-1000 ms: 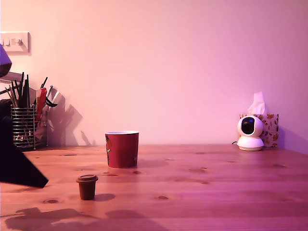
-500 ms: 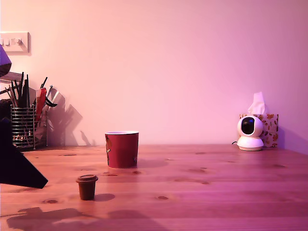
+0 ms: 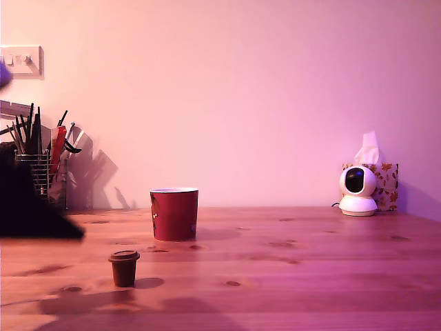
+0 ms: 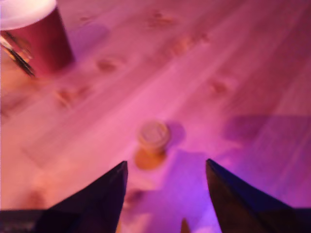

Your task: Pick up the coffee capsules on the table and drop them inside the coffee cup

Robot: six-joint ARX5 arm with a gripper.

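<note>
Wrist view shows the gripper [image 4: 165, 167] part open and empty above the table [image 4: 252, 73], its dark fingers [image 4: 104, 194] flanking open wood. Ahead of the tips, centred between them but clear of both, stands the brown capsule [image 4: 153, 136]. This looks like the approach step; next the arm must descend and close around it. Farther off sits the red coffee cup [image 3: 174, 214], at the exterior view's left of centre.

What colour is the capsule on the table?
Brown; the capsule shows best in the exterior view, in front of the red cup.
</note>
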